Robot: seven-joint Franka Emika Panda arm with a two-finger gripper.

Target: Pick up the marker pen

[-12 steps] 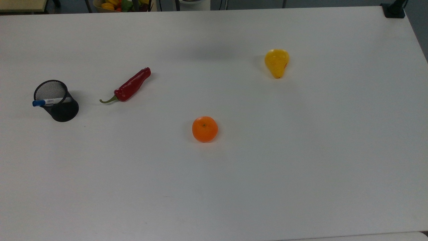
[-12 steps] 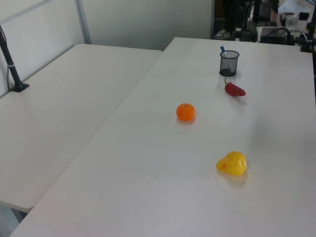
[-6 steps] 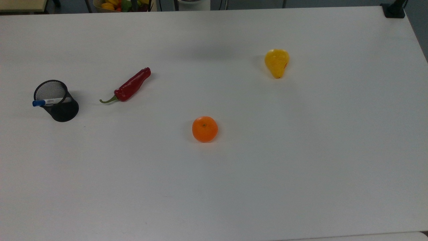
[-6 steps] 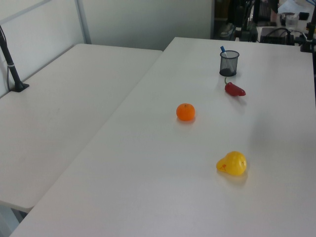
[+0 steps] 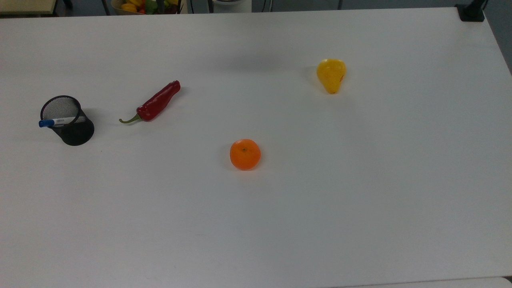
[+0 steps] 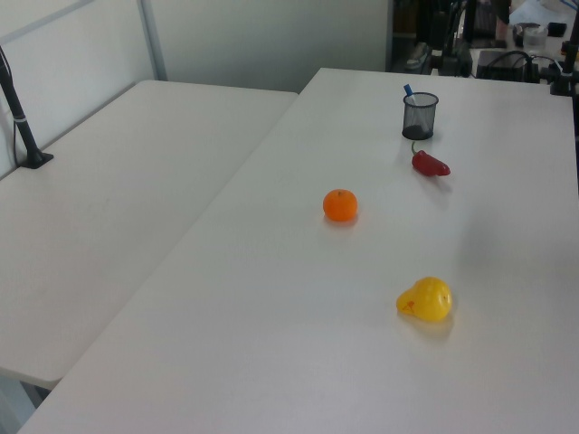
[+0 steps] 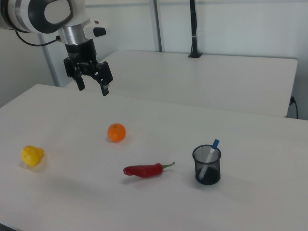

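Nothing moved on white table [image 5: 280,224] (second table [image 6: 118,199] adjoins).

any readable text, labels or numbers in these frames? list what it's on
No text can be read.
Marker pen in the mesh cup: a small dark label on the white barrel, too small to read.
Chilli, orange, yellow pear, table, gripper: no markings to see.
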